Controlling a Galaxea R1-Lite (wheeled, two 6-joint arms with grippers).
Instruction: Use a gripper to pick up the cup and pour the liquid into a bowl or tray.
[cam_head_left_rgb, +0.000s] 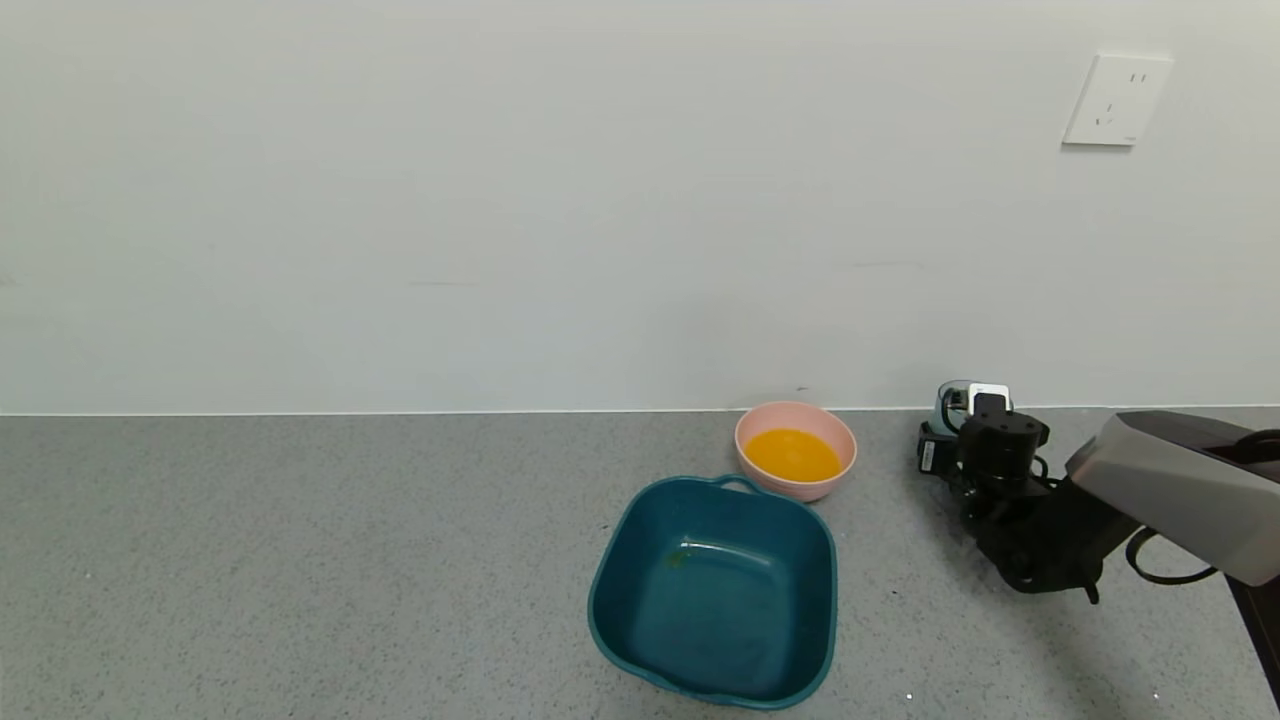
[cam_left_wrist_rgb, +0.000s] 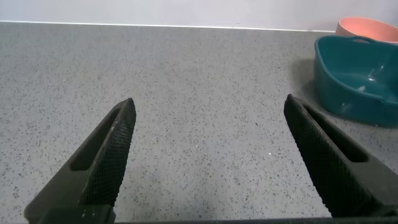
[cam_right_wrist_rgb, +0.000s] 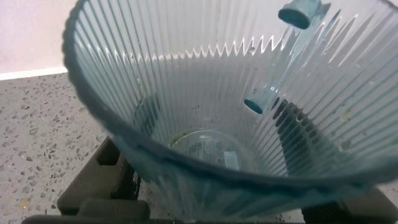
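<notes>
The cup stands upright near the wall, right of the pink bowl. My right gripper is open around it, one finger on each side. In the right wrist view the ribbed blue-green cup fills the frame and holds no liquid, with the right gripper showing through its walls. The orange-yellow liquid lies in the pink bowl. My left gripper is open and empty over bare counter, out of the head view. The pink bowl shows far off in the left wrist view.
A larger dark teal tub with handles stands in front of the pink bowl, touching it; it also shows in the left wrist view. The wall runs close behind the cup, with an outlet above. The grey speckled counter stretches to the left.
</notes>
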